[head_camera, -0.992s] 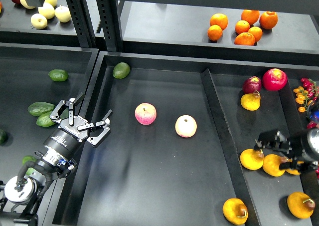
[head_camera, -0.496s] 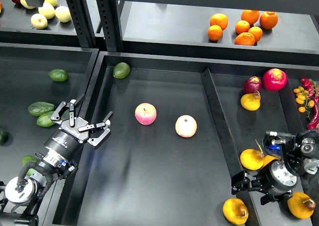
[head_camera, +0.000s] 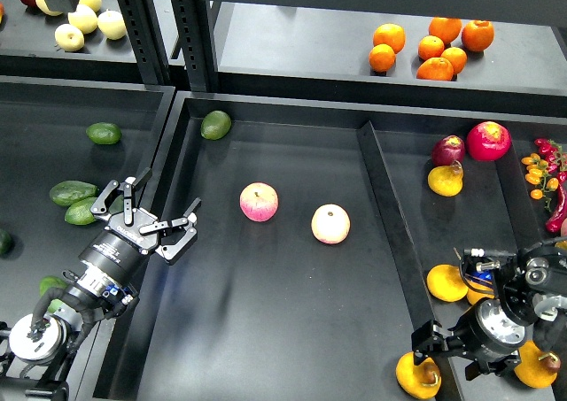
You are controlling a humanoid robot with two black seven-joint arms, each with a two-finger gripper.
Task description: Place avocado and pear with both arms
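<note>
A dark green avocado [head_camera: 215, 124] lies at the far left corner of the middle tray [head_camera: 266, 330]. Several more avocados [head_camera: 73, 193] lie in the left tray. Golden pears lie on the right: one at the front [head_camera: 416, 376] right corner of the middle tray, one further back [head_camera: 445, 179] in the right tray, others [head_camera: 446, 282] by my right arm. My left gripper [head_camera: 152, 213] is open and empty, over the left wall of the middle tray, next to two avocados. My right gripper [head_camera: 447, 350] is open, low over the front pear, partly covering it.
Two pink-yellow apples [head_camera: 259, 202] [head_camera: 330, 224] lie mid-tray. A divider wall [head_camera: 390, 233] separates the middle and right trays. Red fruit [head_camera: 488, 140] and chillies [head_camera: 545, 166] sit at the back right. Oranges [head_camera: 430, 47] and pale apples [head_camera: 84, 20] are on the shelf.
My right arm has swung from the right edge down and left, and its gripper has come down over the front pear. The left arm has not moved.
</note>
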